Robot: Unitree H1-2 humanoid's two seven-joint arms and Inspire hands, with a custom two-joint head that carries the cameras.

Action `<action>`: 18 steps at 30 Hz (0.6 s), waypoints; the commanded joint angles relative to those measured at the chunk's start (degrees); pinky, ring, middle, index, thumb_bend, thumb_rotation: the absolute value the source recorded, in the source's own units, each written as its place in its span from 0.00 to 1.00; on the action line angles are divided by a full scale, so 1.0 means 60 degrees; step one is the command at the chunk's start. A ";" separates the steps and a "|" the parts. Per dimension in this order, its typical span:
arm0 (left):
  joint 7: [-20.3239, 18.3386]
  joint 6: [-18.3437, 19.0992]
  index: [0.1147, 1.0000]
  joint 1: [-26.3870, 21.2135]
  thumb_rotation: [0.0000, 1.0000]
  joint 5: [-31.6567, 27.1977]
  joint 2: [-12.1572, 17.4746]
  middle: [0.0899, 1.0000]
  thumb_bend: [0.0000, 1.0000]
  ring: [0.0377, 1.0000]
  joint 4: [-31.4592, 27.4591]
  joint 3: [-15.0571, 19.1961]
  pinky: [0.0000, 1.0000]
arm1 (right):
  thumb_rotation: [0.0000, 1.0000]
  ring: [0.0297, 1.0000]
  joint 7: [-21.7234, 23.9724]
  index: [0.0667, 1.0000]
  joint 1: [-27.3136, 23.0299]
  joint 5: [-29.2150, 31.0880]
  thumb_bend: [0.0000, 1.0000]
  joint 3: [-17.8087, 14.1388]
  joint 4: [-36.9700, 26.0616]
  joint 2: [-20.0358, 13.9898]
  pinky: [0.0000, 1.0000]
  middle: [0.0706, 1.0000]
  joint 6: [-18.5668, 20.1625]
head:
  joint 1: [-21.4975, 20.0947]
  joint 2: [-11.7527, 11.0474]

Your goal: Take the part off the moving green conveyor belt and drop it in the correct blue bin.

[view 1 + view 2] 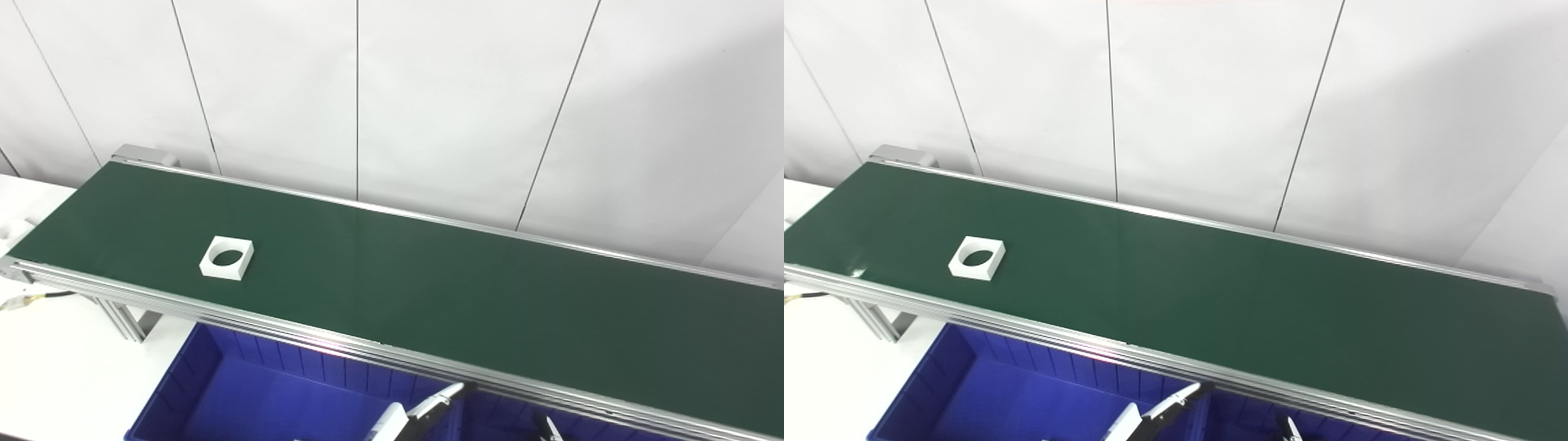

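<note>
Left eye view gives us the long green conveyor belt (429, 288) running from upper left to lower right, framed by aluminium rails. Below its near rail sits a blue bin (257, 392), with a second blue bin (508, 416) just beside it on the right. Our part, a white square block (226, 258) with a round hole, lies flat on the belt toward its left end. Our left hand (422, 411) shows only fingertips above the bins; our right hand (548, 427) shows barely a tip. We cannot tell either grip.
</note>
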 commanded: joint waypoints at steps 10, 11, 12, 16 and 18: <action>-0.0030 -0.0301 0.81 -0.0338 0.71 0.0232 0.0216 0.82 1.00 0.82 -0.1412 0.0782 0.70 | 1.00 0.87 0.0048 0.96 -0.0102 0.0029 0.83 -0.0071 -0.0141 -0.0013 0.83 0.95 -0.0474 | 0.0060 0.0020; -0.0210 -0.0300 0.79 -0.0322 0.69 0.0200 0.0173 0.80 1.00 0.79 -0.1506 0.0978 0.67 | 1.00 0.87 0.0055 0.96 -0.0107 0.0028 0.83 -0.0073 -0.0124 0.0001 0.83 0.95 -0.0474 | 0.0050 0.0014; -0.0359 -0.0300 0.78 -0.0311 0.67 0.0213 0.0126 0.78 1.00 0.77 -0.1588 0.1161 0.65 | 1.00 0.87 0.0061 0.96 -0.0111 0.0028 0.84 -0.0073 -0.0113 0.0011 0.84 0.95 -0.0474 | 0.0047 0.0013; -0.0926 -0.0297 0.79 -0.0436 0.60 0.0293 -0.0098 0.78 1.00 0.75 -0.1805 0.1861 0.66 | 1.00 0.88 0.0060 0.96 -0.0130 -0.0014 0.82 -0.0050 -0.0145 0.0030 0.84 0.96 -0.0474 | 0.0016 0.0021; -0.1078 -0.0296 0.81 -0.0575 0.58 0.0517 -0.0201 0.80 1.00 0.77 -0.1843 0.2120 0.66 | 1.00 0.88 0.0052 0.97 -0.0148 -0.0039 0.82 -0.0038 -0.0132 0.0036 0.84 0.96 -0.0474 | 0.0002 0.0008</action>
